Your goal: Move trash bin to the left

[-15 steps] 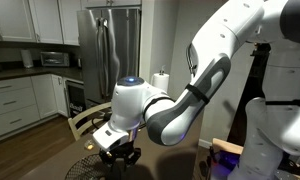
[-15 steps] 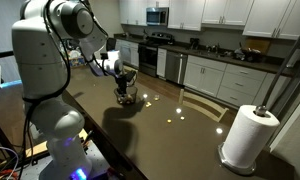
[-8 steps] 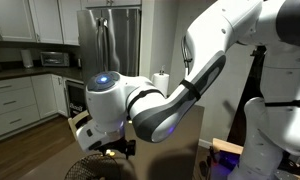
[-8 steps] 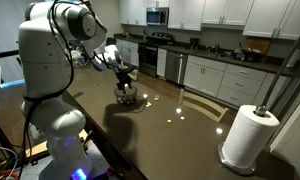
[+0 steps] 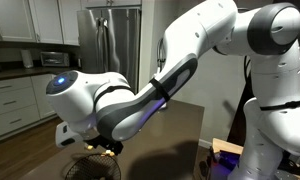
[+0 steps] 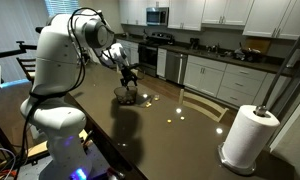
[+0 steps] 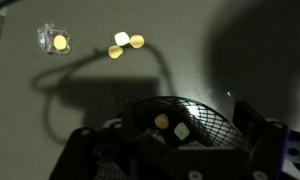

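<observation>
— How's the arm posed?
— Bent low over the bench (image 6: 190, 125), with the hand (image 6: 128, 86) just above the trash bin (image 6: 127, 98), near the far edge.
— And the wrist view?
— Fingers (image 7: 258, 135) spread wide, flanking the trash bin; I cannot tell if they grip it. Yellow bits (image 7: 137, 41) lie beyond.

No text, label or number is legible

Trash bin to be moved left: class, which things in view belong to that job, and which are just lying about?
Belong to the job:
- trash bin, dark mesh, on the table
- gripper, fingers spread over the bin

Just lying about:
- yellow round bits beside the bin
- paper towel roll at the table's far end
- microwave in the kitchen behind
</observation>
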`<state>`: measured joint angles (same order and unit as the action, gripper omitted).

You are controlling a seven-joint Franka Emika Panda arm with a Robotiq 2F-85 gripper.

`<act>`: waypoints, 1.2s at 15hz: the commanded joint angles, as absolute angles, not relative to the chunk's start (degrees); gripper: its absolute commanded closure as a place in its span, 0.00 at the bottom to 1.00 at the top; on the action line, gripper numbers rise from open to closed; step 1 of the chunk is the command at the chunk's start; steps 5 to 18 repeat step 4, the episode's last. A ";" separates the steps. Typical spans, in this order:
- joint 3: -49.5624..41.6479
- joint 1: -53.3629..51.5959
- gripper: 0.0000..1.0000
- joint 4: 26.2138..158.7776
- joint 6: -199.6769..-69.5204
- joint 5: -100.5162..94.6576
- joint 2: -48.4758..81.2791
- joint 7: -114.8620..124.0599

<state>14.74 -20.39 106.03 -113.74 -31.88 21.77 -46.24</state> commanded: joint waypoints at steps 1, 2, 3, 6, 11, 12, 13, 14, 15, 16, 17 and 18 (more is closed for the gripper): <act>15.09 -19.94 0.00 104.53 -113.00 -32.02 22.68 -46.07; 14.99 -19.95 0.00 103.84 -112.75 -32.00 23.16 -46.00; 14.97 -19.97 0.00 103.60 -112.70 -31.99 23.39 -45.80; 14.98 -20.00 0.00 103.58 -112.70 -31.99 23.47 -45.65; 14.98 -20.00 0.00 103.58 -112.70 -31.99 23.47 -45.65; 14.98 -20.00 0.00 103.58 -112.70 -31.99 23.47 -45.65; 14.98 -20.00 0.00 103.58 -112.70 -31.99 23.47 -45.65; 14.98 -20.00 0.00 103.58 -112.70 -31.99 23.47 -45.65; 14.98 -20.00 0.00 103.58 -112.70 -31.99 23.47 -45.65; 14.98 -20.00 0.00 103.58 -112.70 -31.99 23.47 -45.65; 14.98 -20.00 0.00 103.58 -112.70 -31.99 23.47 -45.65; 14.98 -20.00 0.00 103.58 -112.70 -31.99 23.47 -45.65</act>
